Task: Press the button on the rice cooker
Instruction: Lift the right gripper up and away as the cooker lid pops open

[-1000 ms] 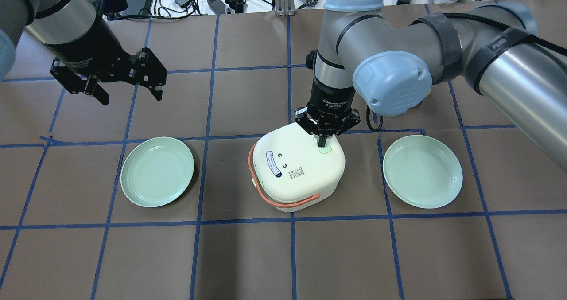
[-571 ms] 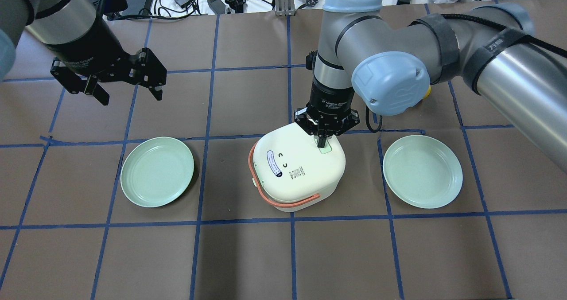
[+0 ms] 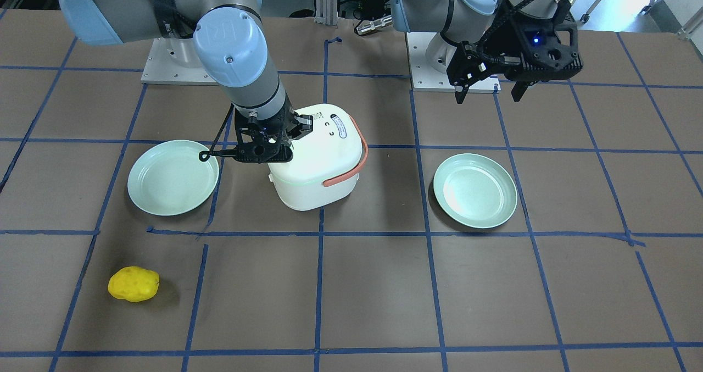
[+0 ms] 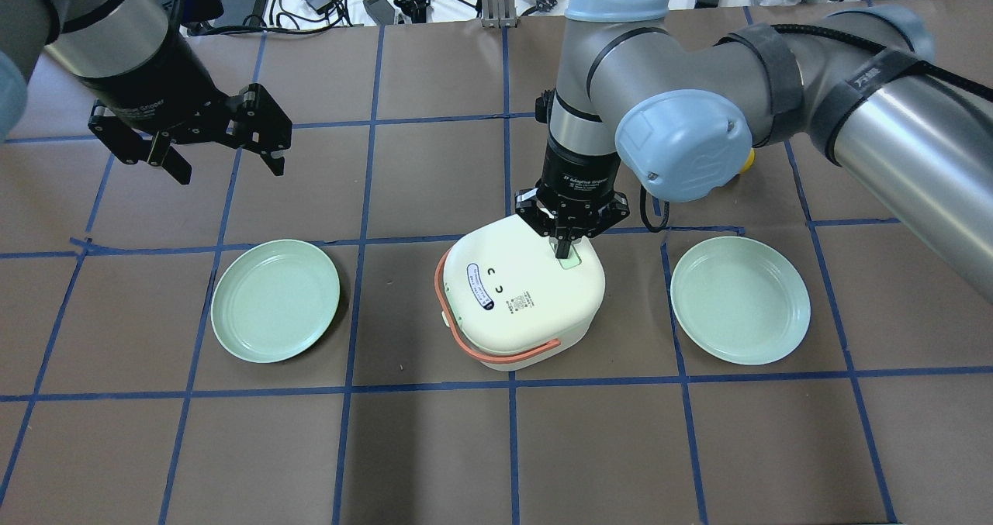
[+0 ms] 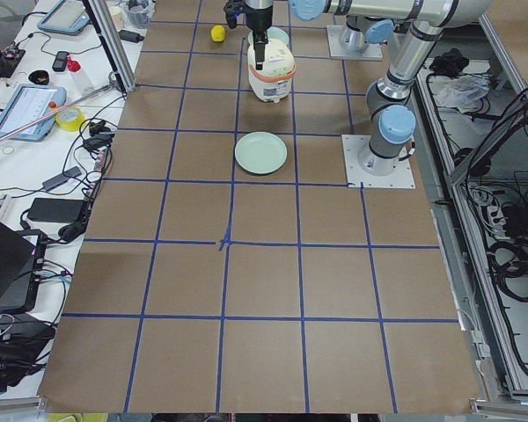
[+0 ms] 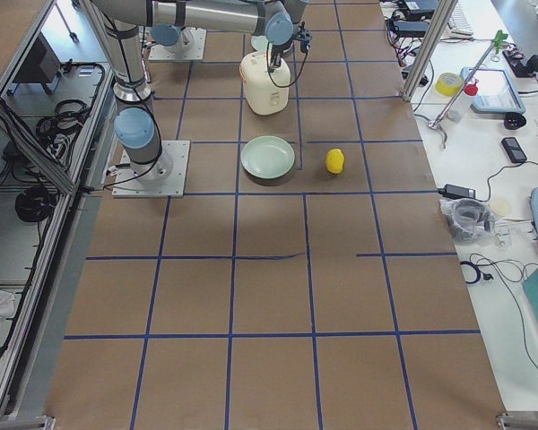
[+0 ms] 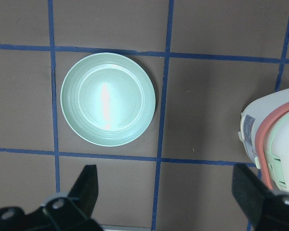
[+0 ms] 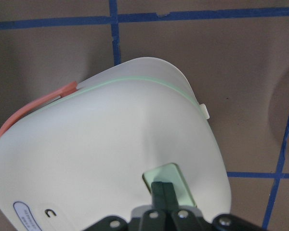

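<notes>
The mint rounded-rectangle button (image 8: 161, 172) atop the white rice cooker (image 8: 111, 139) is touched by the clenched right gripper (image 8: 163, 186).

A pale green right-hand plate (image 4: 740, 300) lay flat on the brown tabletop (image 4: 434, 463), which was gridded with blue tape. A matching left-hand plate (image 4: 275, 300) lay level with it and well apart, in the same row of taped squares. A lumpy yellow object (image 3: 133, 284) sat alone near the right-hand plate, on the side of it facing the operators, not touching it.
</notes>
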Controlling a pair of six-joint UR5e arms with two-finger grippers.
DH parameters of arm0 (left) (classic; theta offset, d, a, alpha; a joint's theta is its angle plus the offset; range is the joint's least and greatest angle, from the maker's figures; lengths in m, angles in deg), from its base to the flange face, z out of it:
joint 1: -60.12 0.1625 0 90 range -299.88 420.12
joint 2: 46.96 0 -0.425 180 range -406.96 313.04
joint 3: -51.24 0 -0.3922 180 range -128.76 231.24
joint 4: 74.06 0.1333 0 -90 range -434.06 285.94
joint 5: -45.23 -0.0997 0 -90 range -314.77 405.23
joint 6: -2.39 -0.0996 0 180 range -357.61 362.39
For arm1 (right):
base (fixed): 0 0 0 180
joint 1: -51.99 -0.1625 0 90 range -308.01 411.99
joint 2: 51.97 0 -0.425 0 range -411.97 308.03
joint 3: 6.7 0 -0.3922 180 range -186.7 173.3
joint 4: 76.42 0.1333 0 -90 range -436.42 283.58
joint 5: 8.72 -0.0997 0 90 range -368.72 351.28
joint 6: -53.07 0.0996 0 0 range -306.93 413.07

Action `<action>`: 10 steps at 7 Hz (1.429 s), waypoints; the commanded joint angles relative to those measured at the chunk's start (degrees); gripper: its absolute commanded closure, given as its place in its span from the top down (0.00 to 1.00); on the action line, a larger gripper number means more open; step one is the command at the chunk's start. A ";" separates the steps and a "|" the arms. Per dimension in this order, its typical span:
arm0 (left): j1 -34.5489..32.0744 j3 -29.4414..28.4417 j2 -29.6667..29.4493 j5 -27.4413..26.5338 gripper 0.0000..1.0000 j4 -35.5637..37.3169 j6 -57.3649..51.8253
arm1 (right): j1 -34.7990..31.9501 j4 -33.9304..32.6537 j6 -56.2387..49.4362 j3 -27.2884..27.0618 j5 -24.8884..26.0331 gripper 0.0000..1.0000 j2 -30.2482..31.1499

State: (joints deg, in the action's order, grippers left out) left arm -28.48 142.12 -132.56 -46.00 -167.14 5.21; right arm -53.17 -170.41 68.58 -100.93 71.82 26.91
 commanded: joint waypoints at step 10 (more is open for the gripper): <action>0.00 0.00 0.00 0.00 1.00 0.00 0.00 | 7.86 4.35 1.38 12.40 7.42 1.00 4.00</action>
State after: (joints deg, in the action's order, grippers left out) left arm -28.47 142.12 -132.56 -46.00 -167.14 5.20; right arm -46.67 -165.83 74.41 -88.43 76.38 30.78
